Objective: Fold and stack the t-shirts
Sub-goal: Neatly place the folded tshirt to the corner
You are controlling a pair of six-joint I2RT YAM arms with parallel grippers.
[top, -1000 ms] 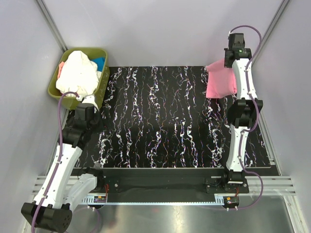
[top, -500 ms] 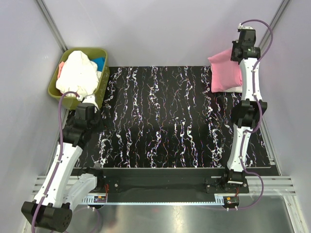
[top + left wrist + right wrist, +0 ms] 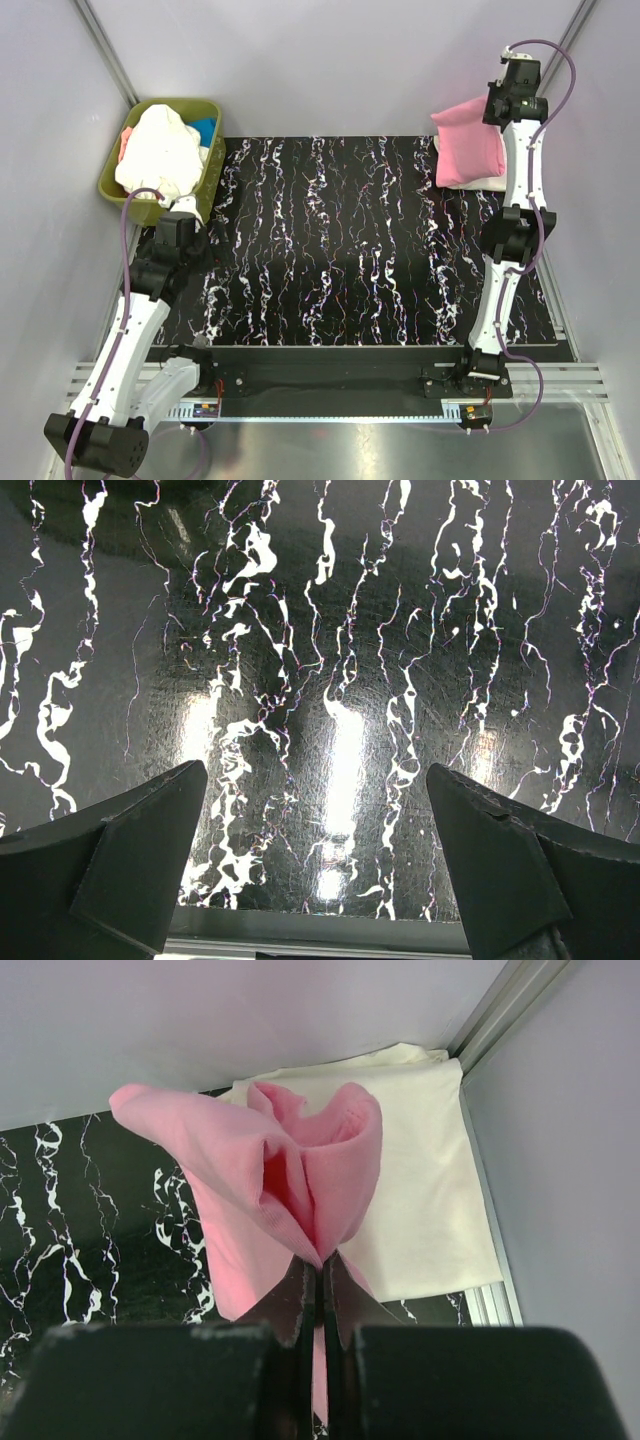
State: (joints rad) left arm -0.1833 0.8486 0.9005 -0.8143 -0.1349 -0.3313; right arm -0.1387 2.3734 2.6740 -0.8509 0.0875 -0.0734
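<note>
Over at the bench's (image 3: 330, 240) 1 o'clock corner, the right tool (image 3: 320, 1272) has its fingers pressed together on a bunched fold of the pink shirt (image 3: 290, 1175). The cloth puffs up around the tips in soft loops and hangs off towards 9 o'clock. Under it lies the cream shirt (image 3: 420, 1190), folded flat and tucked against the corner rail. From above, the pink shirt (image 3: 468, 145) covers most of the cream shirt (image 3: 478, 184), of which only a pale strip shows along the 6 o'clock edge. I cannot tell whether the pink cloth rests on the cream or hangs just clear of it.

The left tool (image 3: 315, 780) sits low on the 9 o'clock side, its fingers spread wide over the black marbled surface. Just beyond it, at 10 o'clock, the bin (image 3: 108, 178) stands over the corner of the mat. A white shirt (image 3: 160, 150) is heaped above its rim, and a blue shirt (image 3: 205, 128) peeks out at the bin's far side.
</note>
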